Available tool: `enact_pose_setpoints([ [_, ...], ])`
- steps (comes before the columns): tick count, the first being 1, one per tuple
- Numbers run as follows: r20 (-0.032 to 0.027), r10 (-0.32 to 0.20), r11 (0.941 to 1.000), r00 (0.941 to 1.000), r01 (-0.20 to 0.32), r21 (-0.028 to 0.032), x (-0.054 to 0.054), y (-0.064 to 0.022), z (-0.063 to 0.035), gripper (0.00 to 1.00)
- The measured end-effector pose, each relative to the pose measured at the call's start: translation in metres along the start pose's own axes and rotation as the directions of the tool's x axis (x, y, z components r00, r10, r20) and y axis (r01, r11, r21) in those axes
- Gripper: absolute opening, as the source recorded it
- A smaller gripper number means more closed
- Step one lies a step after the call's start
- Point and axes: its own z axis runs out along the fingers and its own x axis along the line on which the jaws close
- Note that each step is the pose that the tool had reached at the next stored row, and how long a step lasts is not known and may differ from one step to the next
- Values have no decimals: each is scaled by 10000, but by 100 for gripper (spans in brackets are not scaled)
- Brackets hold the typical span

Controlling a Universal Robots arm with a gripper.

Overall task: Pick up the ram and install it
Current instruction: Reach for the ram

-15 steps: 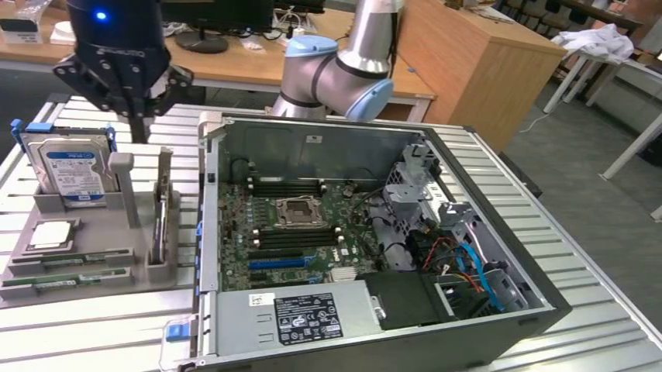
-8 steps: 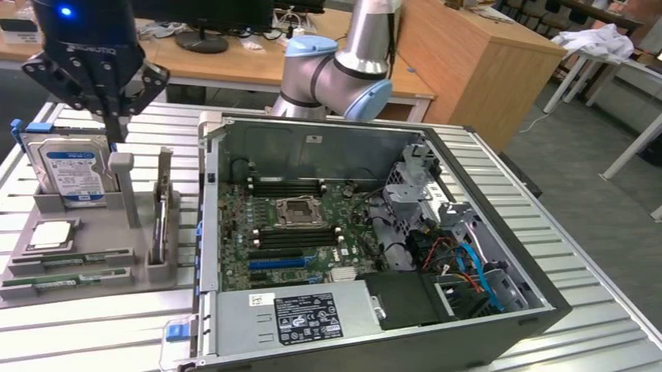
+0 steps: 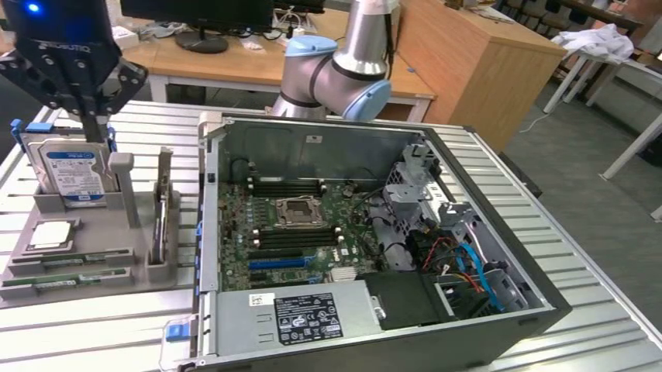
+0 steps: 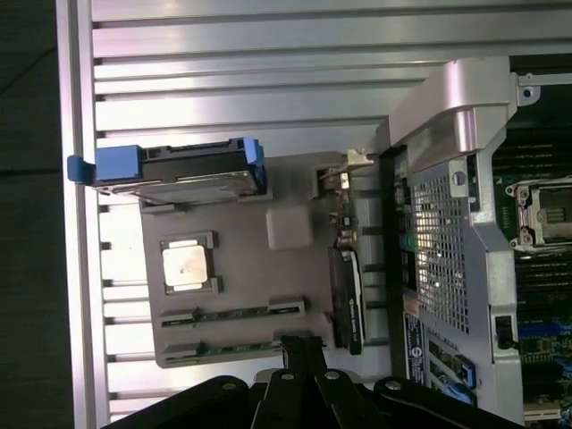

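Pincer: the pincer [image 3: 96, 128] hangs with its two fingers pressed together and nothing between them. In the exterior view it sits at about 12 o'clock from the grey holder [image 3: 108, 232], over the hard drive [image 3: 70, 167] that stands upright there. From the wrist the dark fingertips of the pincer [image 4: 304, 344] look down on the holder [image 4: 241, 277] from well above.
Ram: the ram [image 3: 62, 283] stands on its long edge in a slot at the holder's 6 o'clock edge. It also shows from the wrist [image 4: 223, 347]. A matching green stick [image 3: 74, 260] stands in the next slot, just beside it. I cannot tell which of the two is the one meant to go.
Other parts in the holder: a square silver processor chip [image 3: 52, 235] rests between the hard drive and the sticks.
Computer case: the open case [image 3: 310, 120] lies on the ribbed metal desk [image 3: 83, 333], at 3 o'clock from the holder, with the motherboard [image 3: 279, 248] exposed.
Memory slots: dark slots run at 12 and 6 o'clock of the processor socket [image 3: 300, 209]. No green stick stands in them as far as I can see.
Done: nothing of the task proper, by my judgement. The pincer is over the holder but touches neither stick.
Left: both the pick-up and the seating in the board.
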Motion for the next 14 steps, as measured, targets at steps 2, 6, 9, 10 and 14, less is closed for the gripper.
enact_pose_setpoints([
  [2, -4, 0, 10000, 10000, 0, 0, 47, -4, 1, 11],
  [6, -14, 1, 10000, 10000, -1, 1, 142, -11, 4, 11],
  [9, -21, 2, 10000, 10000, -2, 2, 216, -17, 6, 11],
  [10, -23, 1, 10000, 10000, -1, 2, 241, -18, 7, 11],
  [14, -32, 1, 10000, 10000, -1, 2, 337, -26, 10, 11],
])
